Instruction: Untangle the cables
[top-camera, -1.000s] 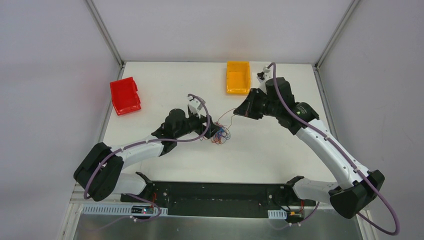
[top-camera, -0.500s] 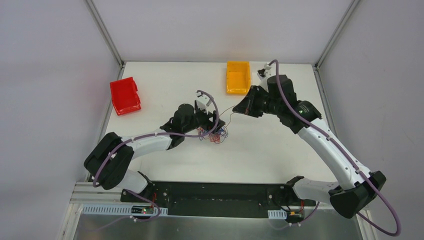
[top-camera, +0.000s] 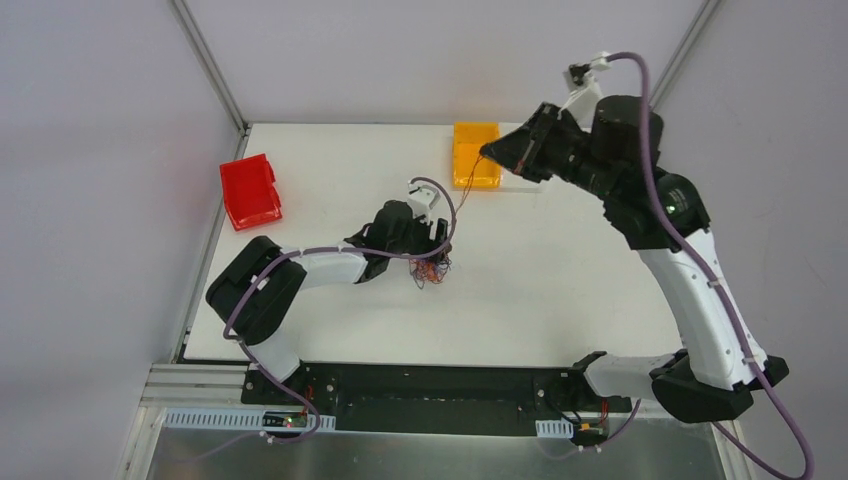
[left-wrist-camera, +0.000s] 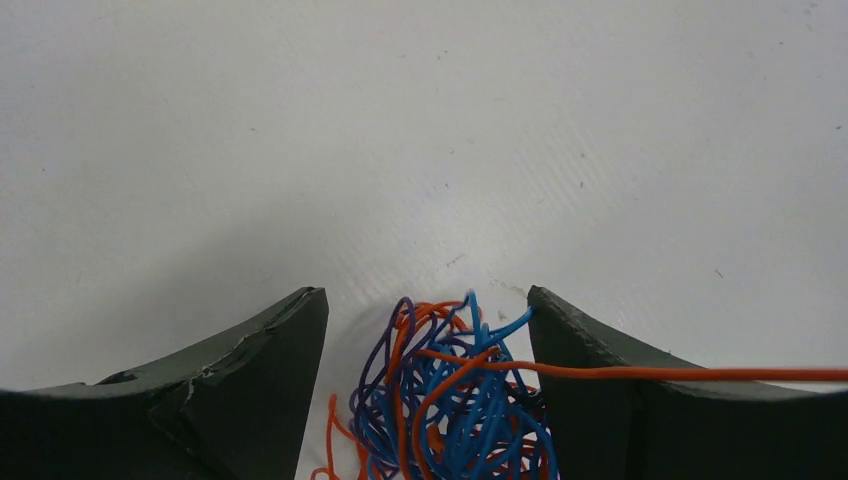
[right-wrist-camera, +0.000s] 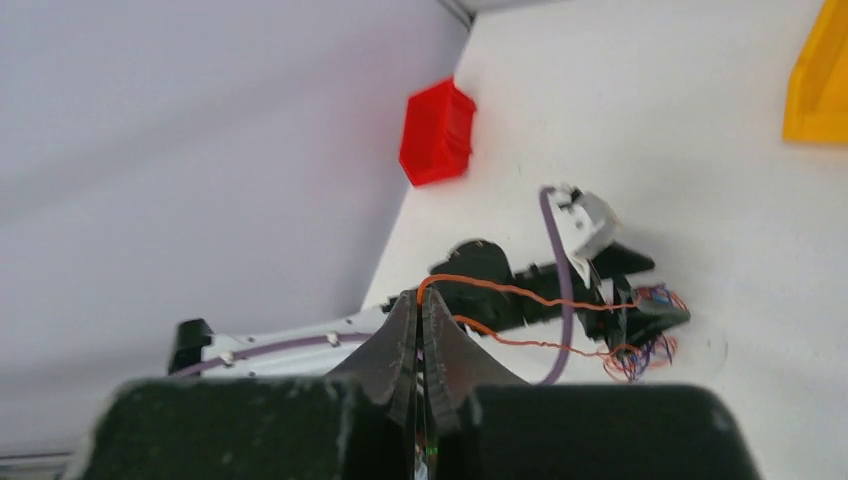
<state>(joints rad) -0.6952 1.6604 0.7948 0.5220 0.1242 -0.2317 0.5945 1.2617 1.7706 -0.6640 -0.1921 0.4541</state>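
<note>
The cables (top-camera: 432, 268) are a small tangle of orange, blue and purple wires on the white table (top-camera: 560, 290). My left gripper (top-camera: 430, 256) sits low over the tangle. In the left wrist view its gripper (left-wrist-camera: 427, 300) is open, with the tangle (left-wrist-camera: 450, 400) between the two fingers and against the right finger (left-wrist-camera: 600, 380). My right gripper (top-camera: 487, 152) is raised near the orange bin and shut on one orange wire (top-camera: 462, 195). In the right wrist view its gripper (right-wrist-camera: 420, 297) pinches this orange wire (right-wrist-camera: 520, 292), which stretches down to the tangle (right-wrist-camera: 640, 352).
An orange bin (top-camera: 476, 155) stands at the back of the table, just left of the right gripper. A red bin (top-camera: 250, 190) stands at the back left. White walls close in the table on three sides.
My right gripper has risen and moved back towards the orange bin, drawing the orange wire out longer. My left gripper has come down lower over the tangle.
</note>
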